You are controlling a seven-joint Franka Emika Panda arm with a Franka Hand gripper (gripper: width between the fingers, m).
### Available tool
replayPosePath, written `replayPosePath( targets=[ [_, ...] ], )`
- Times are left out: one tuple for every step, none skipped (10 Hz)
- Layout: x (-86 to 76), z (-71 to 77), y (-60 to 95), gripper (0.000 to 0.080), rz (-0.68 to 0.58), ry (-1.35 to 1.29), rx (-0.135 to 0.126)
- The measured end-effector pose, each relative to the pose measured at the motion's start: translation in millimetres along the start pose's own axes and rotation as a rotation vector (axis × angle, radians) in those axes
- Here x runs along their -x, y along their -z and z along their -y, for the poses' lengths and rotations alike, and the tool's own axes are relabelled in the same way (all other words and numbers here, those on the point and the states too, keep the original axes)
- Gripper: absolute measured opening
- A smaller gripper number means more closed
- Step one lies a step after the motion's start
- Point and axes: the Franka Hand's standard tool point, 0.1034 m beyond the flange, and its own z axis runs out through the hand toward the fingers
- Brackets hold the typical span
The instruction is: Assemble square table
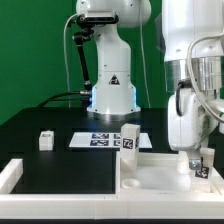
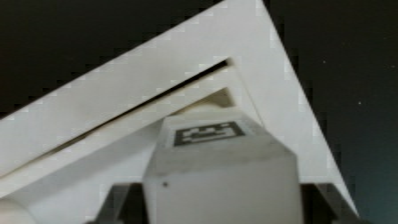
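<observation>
The square table's large white panel point(image 1: 152, 172) lies flat at the front on the exterior view's right. My gripper point(image 1: 201, 160) is shut on a short white tagged leg point(image 1: 204, 168) and holds it upright over the panel's right-hand part. In the wrist view the leg point(image 2: 217, 165) fills the gap between my dark fingers point(image 2: 128, 203), its tag facing the camera. Beyond it the panel point(image 2: 98, 150) sits in a white wall corner point(image 2: 267, 70). Another leg point(image 1: 128, 141) stands upright on the panel's back left corner. A third leg point(image 1: 45, 140) rests on the black table at the left.
The marker board point(image 1: 100, 140) lies flat in the middle of the table. The long low white border wall point(image 1: 12, 174) runs along the front and left. The robot's base point(image 1: 112, 90) stands at the back, with a green backdrop behind.
</observation>
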Motion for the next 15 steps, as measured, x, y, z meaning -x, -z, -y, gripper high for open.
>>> replayPosePath(
  targets=[
    [-0.7,0.0,0.0,0.0301,-0.003,0.008,-0.001],
    [-0.8,-0.2,-0.1,0.0302,-0.003,0.025,-0.001],
    [-0.6,-0.6,-0.4,0.0302,-0.004,0.028,0.000],
    [-0.6,-0.6,-0.5,0.0514,-0.004,0.029,0.000],
    [-0.9,0.1,0.8,0.0608,-0.003,0.041,-0.002],
    [-10.0,3.9,17.0,0.0637,0.008,0.117,-0.015],
    [-22.9,6.6,33.5,0.0637,0.018,0.151,-0.022],
    [-35.1,16.7,52.2,0.0647,0.027,0.188,-0.042],
    [-38.3,23.9,59.7,0.0649,0.031,0.178,-0.056],
    [-37.4,20.4,54.5,0.0649,0.025,0.184,-0.050],
    [-37.1,19.9,53.6,0.0649,0.024,0.185,-0.049],
    [-37.4,20.3,53.8,0.0649,0.024,0.185,-0.050],
    [-37.3,19.8,53.1,0.0649,0.023,0.185,-0.049],
    [-37.3,19.6,52.8,0.0649,0.023,0.186,-0.048],
    [-37.5,19.5,52.6,0.0649,0.022,0.195,-0.048]
  ],
)
